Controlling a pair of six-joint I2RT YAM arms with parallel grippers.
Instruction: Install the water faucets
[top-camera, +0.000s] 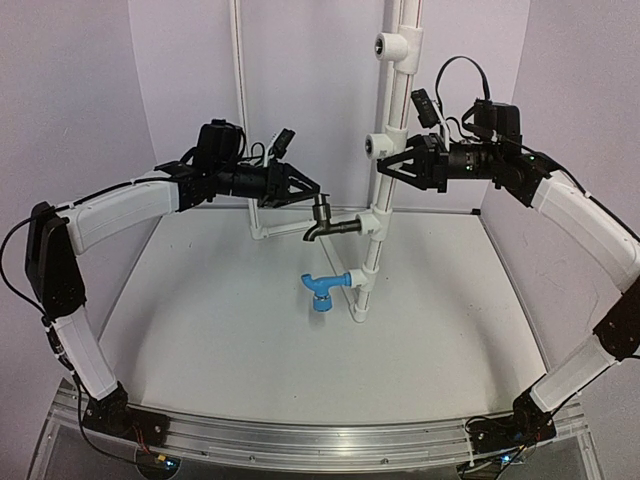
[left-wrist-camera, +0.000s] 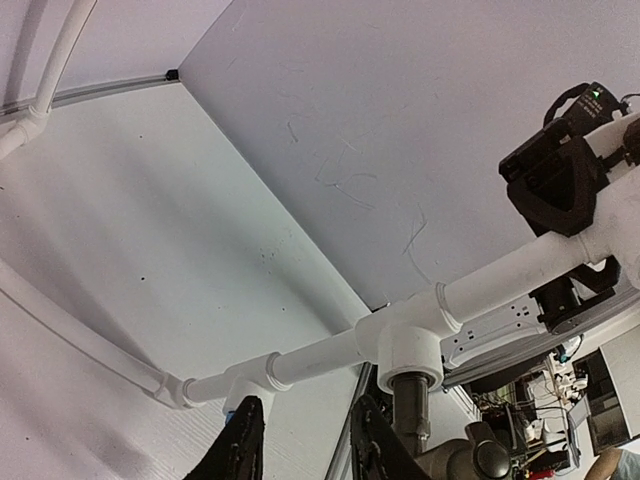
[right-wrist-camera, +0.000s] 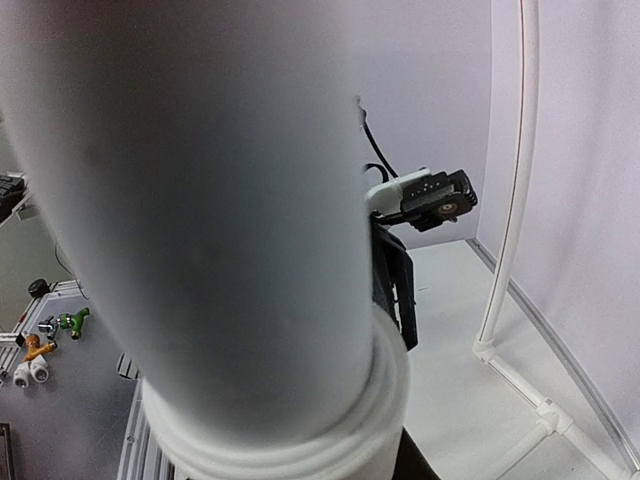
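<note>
Black faucet spout down, blue faucet (top-camera: 322, 290) spout up, socketed on pipe (right-wrist-camera: 220, 200). Left jaws parted, empty; right jaws clamp pipe.

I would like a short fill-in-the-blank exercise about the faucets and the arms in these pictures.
The blue faucet sits ___ the black faucet. The left claw hovers beside the ___ faucet. The right claw is at the upright ___ pipe.
Missing words: below; black; white.

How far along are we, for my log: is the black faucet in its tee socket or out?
In. The black faucet sits with its stem in the white tee; how tightly, cannot tell.
</note>
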